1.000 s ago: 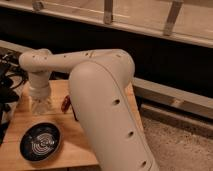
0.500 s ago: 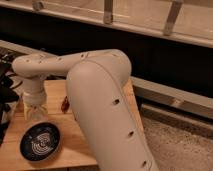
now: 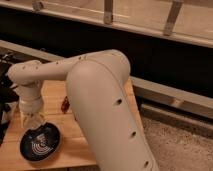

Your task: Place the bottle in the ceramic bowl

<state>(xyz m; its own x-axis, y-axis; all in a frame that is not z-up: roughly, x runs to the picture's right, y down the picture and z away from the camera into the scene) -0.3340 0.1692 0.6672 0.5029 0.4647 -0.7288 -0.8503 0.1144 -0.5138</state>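
- My upper arm link (image 3: 107, 115): pale and bulky, it fills the near centre of the view and hides the right part of the tabletop.
- Tabletop (image 3: 75, 145): light wood, and it bears the items listed below.
- Ceramic bowl (image 3: 40, 143): black with white curved lines inside, upright at the near left of the tabletop, close to the front edge.
- Gripper (image 3: 34, 120): hangs from my downward-turned wrist, over the bowl's far rim. It is clenched.
- Bottle (image 3: 36, 126): a pale, translucent shape at the gripper, just above the bowl's far rim, appears to be the bottle. I cannot confirm contact with the bowl.
- Small red object (image 3: 65, 104): on the tabletop beyond the bowl, beside my arm and apart from the bowl.
- Dark items (image 3: 6, 107): at the left edge, not identifiable.
- Speckled floor (image 3: 175, 145): at right. Beyond it are a pale ledge (image 3: 170, 97), a dark wall (image 3: 150, 60) and railing posts (image 3: 108, 11) at the top.
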